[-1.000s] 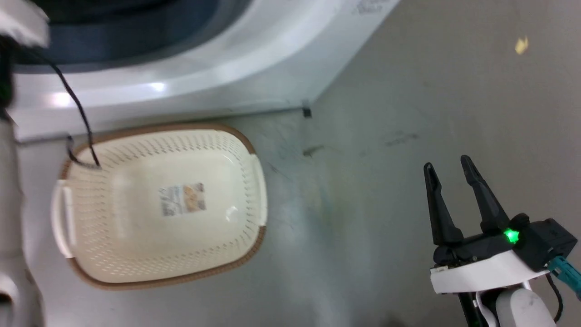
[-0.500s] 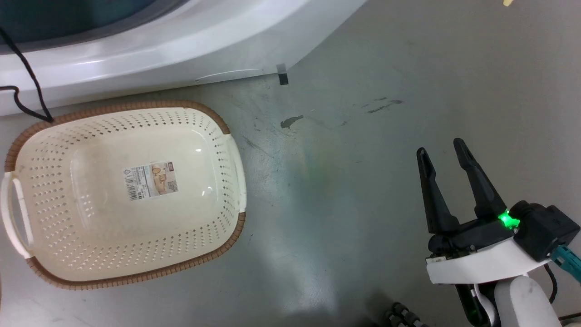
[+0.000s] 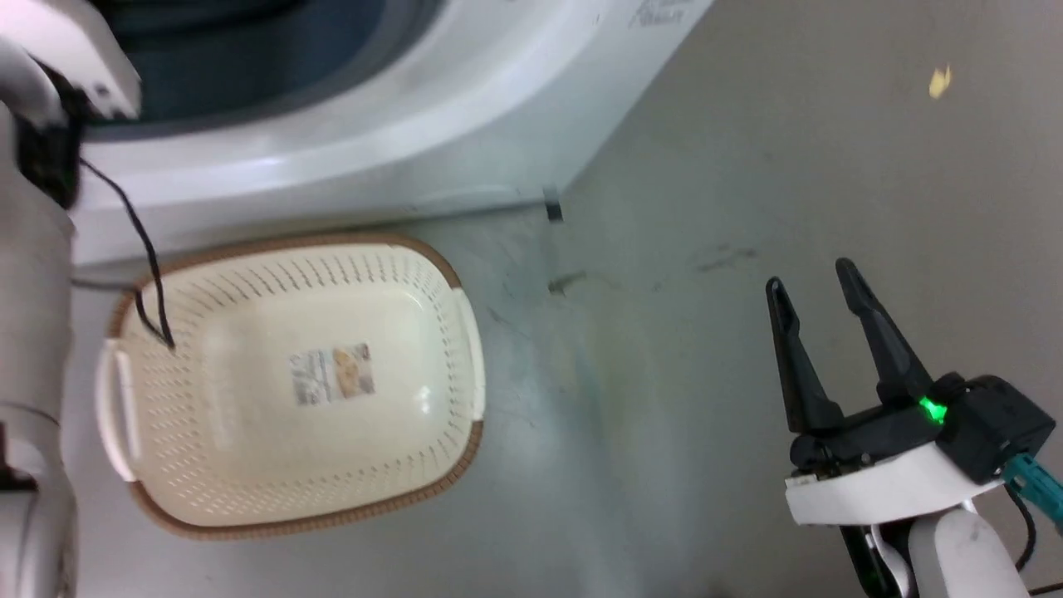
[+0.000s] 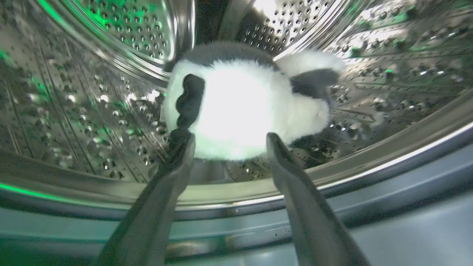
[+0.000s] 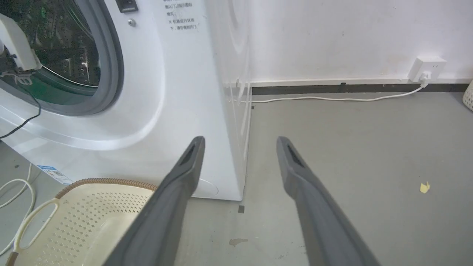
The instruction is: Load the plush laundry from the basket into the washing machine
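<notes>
Inside the washing machine (image 3: 374, 149), seen from the left wrist, the plush laundry (image 4: 244, 111), a fluffy black-and-white toy, lies on the shiny perforated steel drum (image 4: 74, 111) at the middle of the view. The left hand (image 4: 230, 138) has its two dark fingers spread wide, their tips at the toy's lower edge at 7 and 5 o'clock of it; whether they touch the fur cannot be told. The grey door seal (image 4: 369, 207) crosses below at 6 o'clock. From the head, the washer's white front fills 11 to 12 o'clock, and the cream basket (image 3: 274, 477) stands on the grey floor (image 3: 664, 166) just before it at 8 o'clock, holding nothing but the label (image 3: 330, 374) on its bottom. A thin black cable (image 3: 133, 224) hangs from the pale left arm (image 3: 29, 291) at 9 o'clock down over the basket's brown rim. The right hand (image 3: 812, 278) hovers above bare floor at 4 o'clock, fingers parted and holding nothing, well apart from the basket
</notes>
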